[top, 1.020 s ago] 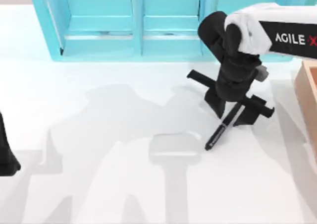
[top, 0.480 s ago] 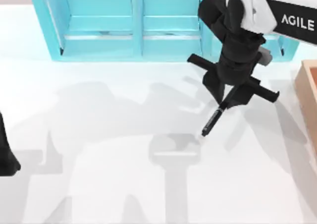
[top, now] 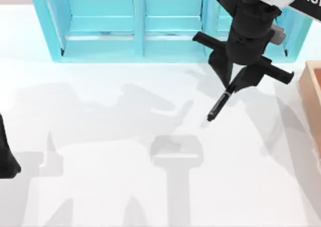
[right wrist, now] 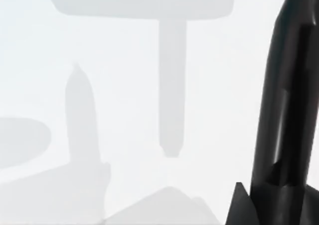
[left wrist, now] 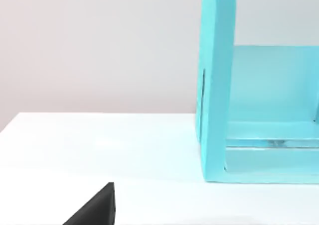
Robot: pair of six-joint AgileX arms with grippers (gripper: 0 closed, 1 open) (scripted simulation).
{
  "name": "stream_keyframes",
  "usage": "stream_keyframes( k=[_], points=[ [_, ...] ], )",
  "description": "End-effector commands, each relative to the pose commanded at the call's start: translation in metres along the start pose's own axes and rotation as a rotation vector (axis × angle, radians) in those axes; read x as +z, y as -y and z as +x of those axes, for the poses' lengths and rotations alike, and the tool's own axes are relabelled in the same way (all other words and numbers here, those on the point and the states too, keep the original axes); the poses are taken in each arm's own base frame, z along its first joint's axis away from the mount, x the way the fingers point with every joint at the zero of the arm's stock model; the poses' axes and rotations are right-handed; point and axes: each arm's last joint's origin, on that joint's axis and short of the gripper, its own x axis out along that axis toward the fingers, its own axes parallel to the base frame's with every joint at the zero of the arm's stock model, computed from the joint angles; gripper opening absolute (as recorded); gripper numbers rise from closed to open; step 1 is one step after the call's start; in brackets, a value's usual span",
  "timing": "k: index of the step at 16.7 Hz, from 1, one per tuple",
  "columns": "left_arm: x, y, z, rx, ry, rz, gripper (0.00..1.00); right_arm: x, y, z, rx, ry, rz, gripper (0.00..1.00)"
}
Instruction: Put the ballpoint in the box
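The ballpoint [top: 219, 107], a slim black pen, hangs above the table right of centre with its tip pointing down-left. My right gripper [top: 233, 84] is shut on its upper end, in front of the shelf's right compartment. The right wrist view has the ballpoint [right wrist: 289, 105] close up as a dark barrel over the white table. The box [top: 312, 94] is a tan wooden wall at the right edge, to the right of the gripper. My left gripper [top: 7, 156] rests parked at the table's left edge; its fingers are not discernible.
A large turquoise shelf unit [top: 140, 23] with three compartments stands along the back of the table; its end wall [left wrist: 217, 85] shows in the left wrist view. Arm shadows fall across the white tabletop [top: 125, 187].
My right gripper has risen with the ballpoint, lifting it off the table and carrying it up and slightly right toward the shelf. The left arm has not moved.
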Motion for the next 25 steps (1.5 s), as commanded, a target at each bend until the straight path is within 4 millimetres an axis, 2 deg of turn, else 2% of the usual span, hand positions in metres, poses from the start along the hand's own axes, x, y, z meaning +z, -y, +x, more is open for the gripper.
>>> stream_keyframes(
  k=[2,4,7,10,13,16,18,20,25],
  points=[
    [0.000,0.000,0.000,0.000,0.000,0.000,1.00,0.000,0.000,0.002,-0.002,-0.002,0.002,0.00],
    [0.000,0.000,0.000,0.000,0.000,0.000,1.00,0.012,0.009,0.001,-0.006,-0.003,0.042,0.00],
    [0.000,0.000,0.000,0.000,0.000,0.000,1.00,0.052,0.048,-0.004,-0.016,-0.004,0.180,0.00],
    [0.000,0.000,0.000,0.000,0.000,0.000,1.00,0.104,0.121,-0.012,-0.029,-0.005,0.397,0.00],
    [0.000,0.000,0.000,0.000,0.000,0.000,1.00,0.143,0.215,-0.020,-0.045,-0.003,0.654,0.00],
    [0.000,0.000,0.000,0.000,0.000,0.000,1.00,0.152,0.293,-0.029,-0.051,0.005,0.859,0.00],
    [0.000,0.000,0.000,0.000,0.000,0.000,1.00,0.149,0.325,-0.034,-0.051,0.012,0.941,0.00],
    [0.000,0.000,0.000,0.000,0.000,0.000,1.00,0.146,0.340,-0.036,-0.049,0.017,0.980,0.00],
    [0.000,0.000,0.000,0.000,0.000,0.000,1.00,0.146,0.339,-0.035,-0.050,0.015,0.982,0.00]
  ],
)
